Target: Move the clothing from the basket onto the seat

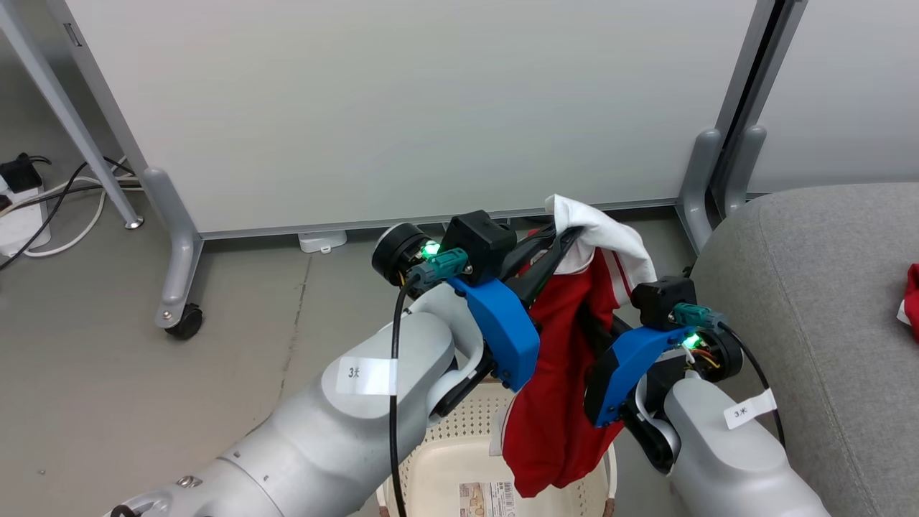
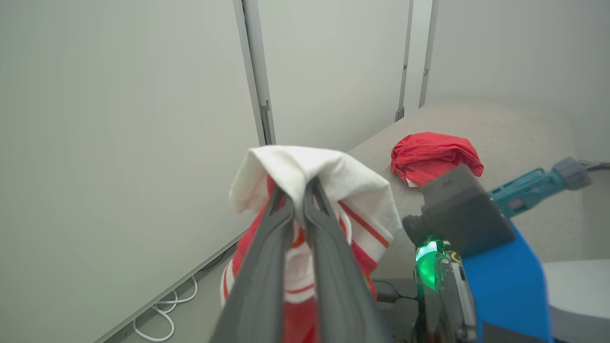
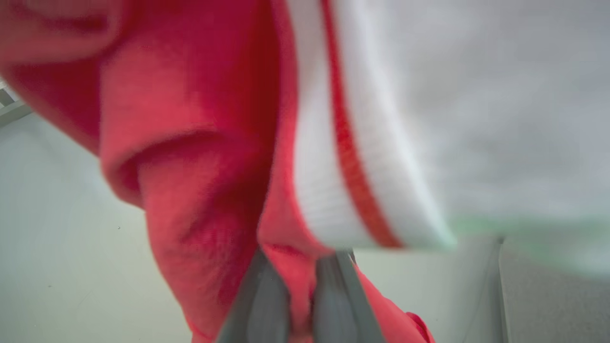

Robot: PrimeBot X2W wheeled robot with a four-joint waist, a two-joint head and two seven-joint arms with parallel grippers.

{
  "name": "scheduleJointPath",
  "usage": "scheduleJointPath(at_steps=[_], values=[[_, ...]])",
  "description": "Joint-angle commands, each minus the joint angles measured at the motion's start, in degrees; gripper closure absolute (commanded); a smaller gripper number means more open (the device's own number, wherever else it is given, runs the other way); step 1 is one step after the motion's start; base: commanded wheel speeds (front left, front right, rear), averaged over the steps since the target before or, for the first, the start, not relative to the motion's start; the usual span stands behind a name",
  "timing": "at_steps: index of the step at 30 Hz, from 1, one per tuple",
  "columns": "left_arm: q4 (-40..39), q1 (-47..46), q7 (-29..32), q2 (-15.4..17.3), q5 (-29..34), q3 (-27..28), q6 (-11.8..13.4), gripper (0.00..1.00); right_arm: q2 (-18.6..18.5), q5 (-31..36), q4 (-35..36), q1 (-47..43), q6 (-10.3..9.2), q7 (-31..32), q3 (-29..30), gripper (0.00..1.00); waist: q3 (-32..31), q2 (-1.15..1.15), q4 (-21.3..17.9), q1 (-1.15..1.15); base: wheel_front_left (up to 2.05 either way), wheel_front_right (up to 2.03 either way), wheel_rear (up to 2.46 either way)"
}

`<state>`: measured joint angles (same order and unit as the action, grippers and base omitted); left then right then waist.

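The red clothing with white panels and stripe trim (image 1: pixel 560 373) hangs in the air above the cream basket (image 1: pixel 445 459), held between both arms. My left gripper (image 1: pixel 561 243) is shut on its white top fold, seen close in the left wrist view (image 2: pixel 303 186). My right gripper (image 3: pixel 301 271) is shut on a red fold lower down; in the head view the cloth hides its fingertips. A plain red garment (image 2: pixel 431 155) lies crumpled on the grey seat (image 1: pixel 811 301), at the right edge of the head view (image 1: pixel 912 298).
Pale grey partition panels (image 1: pixel 402 108) on castor feet (image 1: pixel 185 319) stand right behind the basket and beside the seat. Cables and a power strip (image 1: pixel 21 208) lie on the floor at far left. The basket's bottom shows a barcode sticker (image 1: pixel 488 499).
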<state>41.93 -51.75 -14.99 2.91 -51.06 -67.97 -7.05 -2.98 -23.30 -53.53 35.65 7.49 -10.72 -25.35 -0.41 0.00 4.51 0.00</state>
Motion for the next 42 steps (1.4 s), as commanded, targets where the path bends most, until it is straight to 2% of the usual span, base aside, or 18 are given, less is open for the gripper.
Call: scheduleJointPath(at_steps=[1,11,26,42], values=[[0.01,0.73,-0.29,-0.03,0.36,0.26,0.22,0.0,-0.28,-0.06,-0.2,0.9,0.02,-0.44,-0.11,1.0,0.02,0.0,0.01,0.0,0.0,0.0,0.0],[-0.46,6.43,-0.27,0.18,4.52,6.09,0.7,0.0,-0.61,-1.1,-0.75,1.63,0.02,-1.53,-0.59,1.0,0.29,0.0,0.1,0.0,0.0,0.0,0.0],[-12.49,26.13,-0.22,5.8,20.12,26.43,0.84,0.0,-1.73,-1.57,0.83,1.23,0.02,-2.62,0.25,1.0,1.22,0.0,0.8,0.0,0.0,0.0,0.0],[-18.33,40.61,-0.22,5.03,29.35,41.53,-0.25,0.0,-2.48,-0.97,2.49,-0.98,0.01,-2.37,2.01,1.0,1.03,0.0,1.17,0.0,0.0,0.0,0.0]])
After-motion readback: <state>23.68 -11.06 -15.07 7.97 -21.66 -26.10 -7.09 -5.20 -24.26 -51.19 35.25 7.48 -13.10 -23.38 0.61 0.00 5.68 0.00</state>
